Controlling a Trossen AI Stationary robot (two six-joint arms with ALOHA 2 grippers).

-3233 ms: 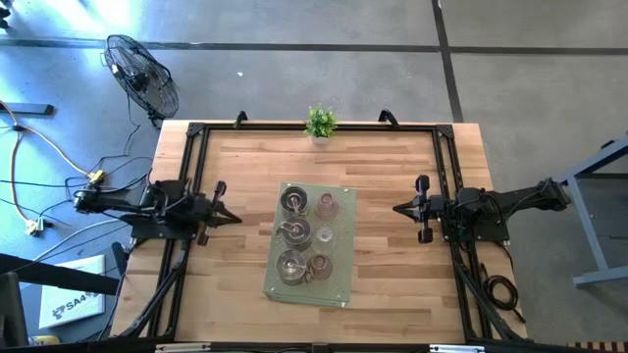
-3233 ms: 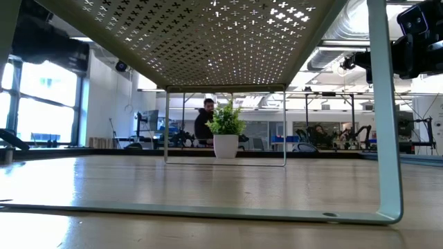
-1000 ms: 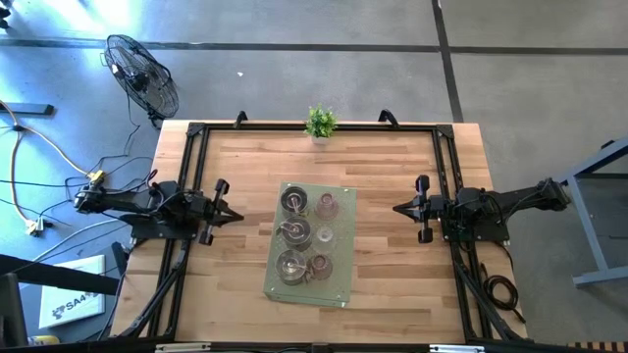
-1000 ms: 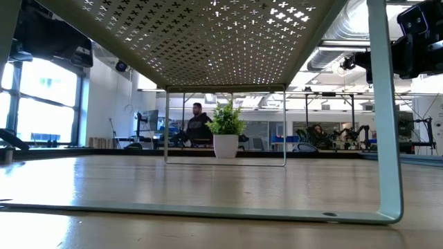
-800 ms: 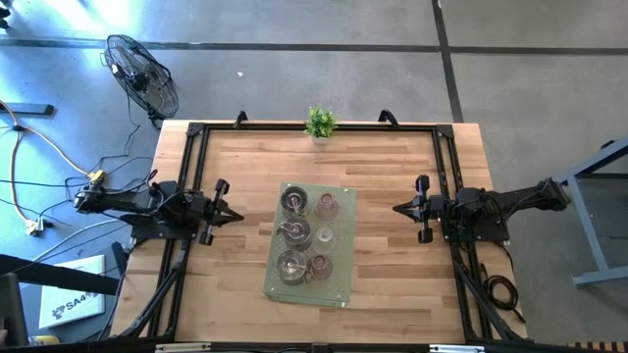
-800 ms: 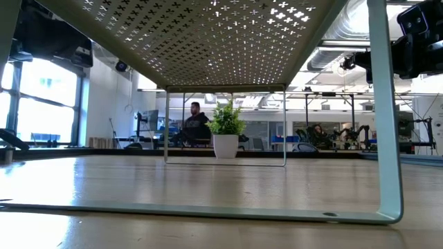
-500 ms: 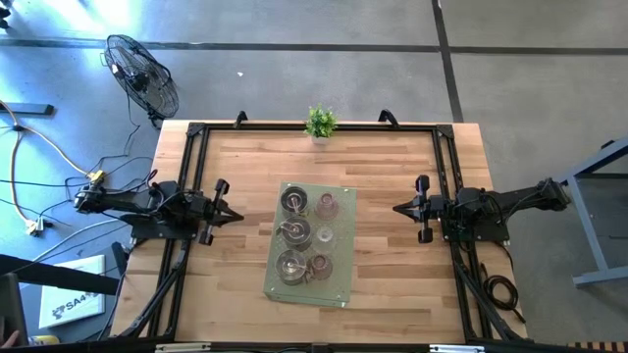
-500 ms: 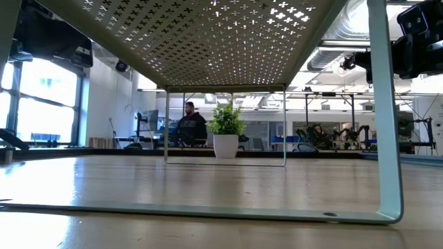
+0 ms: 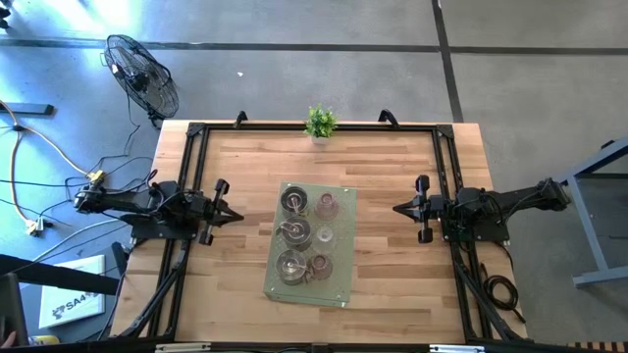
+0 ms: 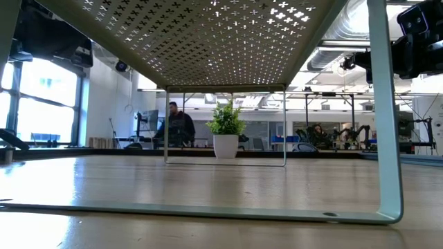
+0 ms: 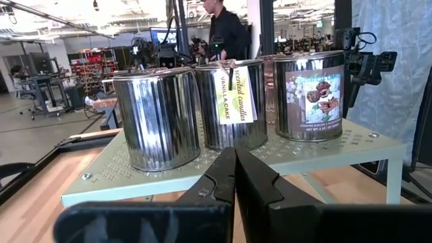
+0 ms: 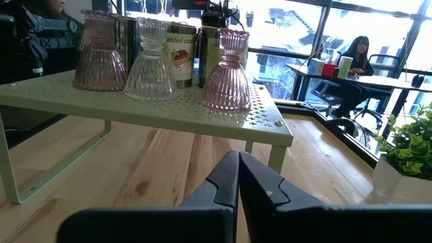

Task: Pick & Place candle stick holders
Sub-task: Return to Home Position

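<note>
**All six holders shelved, both arms parked**

Your three shiny silver metal holders (image 9: pixel 293 231) and three pink and clear glass cups (image 9: pixel 323 234) stand in two columns on the pale green perforated metal shelf (image 9: pixel 340 245), in the middle of the wooden tabletop (image 9: pixel 235 157). The shelf's long axis runs across the line between your arms. The silver column faces the left jaws, the glass column the right jaws. Both are clenched on nothing, well apart from the shelf. Nothing looks left to pick.
</note>
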